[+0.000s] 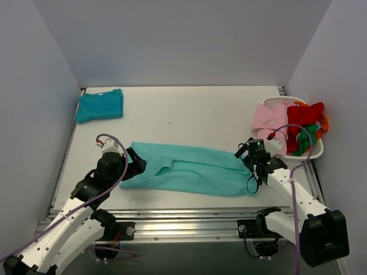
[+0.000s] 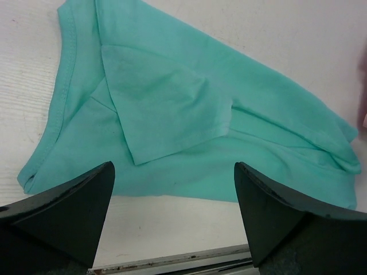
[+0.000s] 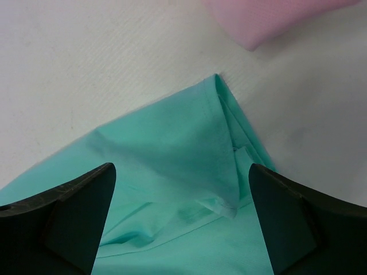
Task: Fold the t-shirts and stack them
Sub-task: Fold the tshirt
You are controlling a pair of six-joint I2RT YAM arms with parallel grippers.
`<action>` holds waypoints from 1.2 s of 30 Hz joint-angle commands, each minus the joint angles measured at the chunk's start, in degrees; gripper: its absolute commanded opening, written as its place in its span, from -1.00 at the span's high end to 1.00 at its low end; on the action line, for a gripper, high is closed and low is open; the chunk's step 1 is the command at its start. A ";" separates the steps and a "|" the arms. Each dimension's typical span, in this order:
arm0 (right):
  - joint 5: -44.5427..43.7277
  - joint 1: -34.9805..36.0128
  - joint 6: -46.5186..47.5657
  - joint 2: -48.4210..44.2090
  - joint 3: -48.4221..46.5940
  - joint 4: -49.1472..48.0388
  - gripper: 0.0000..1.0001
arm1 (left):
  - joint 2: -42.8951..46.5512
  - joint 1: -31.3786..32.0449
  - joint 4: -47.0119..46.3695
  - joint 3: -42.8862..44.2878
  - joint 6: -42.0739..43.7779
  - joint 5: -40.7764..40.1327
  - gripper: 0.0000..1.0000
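Mid-fold on light turquoise short-sleeved cotton tee [image 1: 189, 170]: lies as long band across centre of white table [image 1: 189, 109], 9 to 3 o'clock. Shows sleeve turned in, smooth, few creases. L gripper [image 1: 139, 162] at 9 o'clock end, R gripper [image 1: 243, 156] at 3 o'clock end, both spread wide, holding nothing. Next, prob.: re-pinch ends, fold crosswise, then stack on darker teal-blue folded cotton tee [image 1: 100, 105] at 11 o'clock.

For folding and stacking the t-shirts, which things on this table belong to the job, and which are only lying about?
Job: light turquoise cotton t-shirt spread mid-table; darker teal-blue t-shirt, folded, far left corner.
Job too: white plastic basket; pink garment over its rim; red garment and green garment inside.
Lying about: nothing.
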State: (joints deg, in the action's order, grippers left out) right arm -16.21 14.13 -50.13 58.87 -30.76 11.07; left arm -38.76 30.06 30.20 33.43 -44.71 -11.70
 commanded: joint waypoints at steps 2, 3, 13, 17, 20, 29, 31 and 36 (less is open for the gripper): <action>-3.22 2.30 -0.41 1.94 -5.35 -1.48 -0.90 | 0.63 0.43 0.40 2.52 -2.66 -3.85 -0.88; -3.30 3.26 -0.23 3.08 -7.45 -2.01 -0.86 | -1.56 0.43 -0.83 2.52 -2.75 -4.11 -0.88; -2.43 6.35 2.67 19.25 -15.82 -7.02 0.39 | -19.50 0.43 -10.59 2.34 -5.74 -8.33 -0.43; -2.08 6.17 3.11 23.91 -15.91 -8.43 0.68 | -24.07 0.17 -13.84 2.16 -6.18 -9.39 0.04; -1.37 6.17 3.20 26.82 -15.64 -9.40 0.77 | -27.85 -0.36 -16.04 2.43 -6.27 -9.13 0.32; 1.09 6.00 3.11 32.27 -13.18 -12.83 0.96 | -38.75 -4.39 -24.65 1.02 -5.74 -5.26 0.92; 1.53 5.91 3.11 33.06 -13.09 -13.27 0.99 | -41.47 -6.06 -26.67 1.02 -5.22 -4.38 0.95; 4.08 6.43 3.28 32.80 -13.01 -13.36 1.00 | -49.11 -8.09 -28.53 4.35 -3.55 -3.94 0.95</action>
State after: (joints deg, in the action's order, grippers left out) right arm -13.63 20.32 -47.46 92.14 -44.36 -2.87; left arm -83.66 22.92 4.45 35.88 -50.15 -16.53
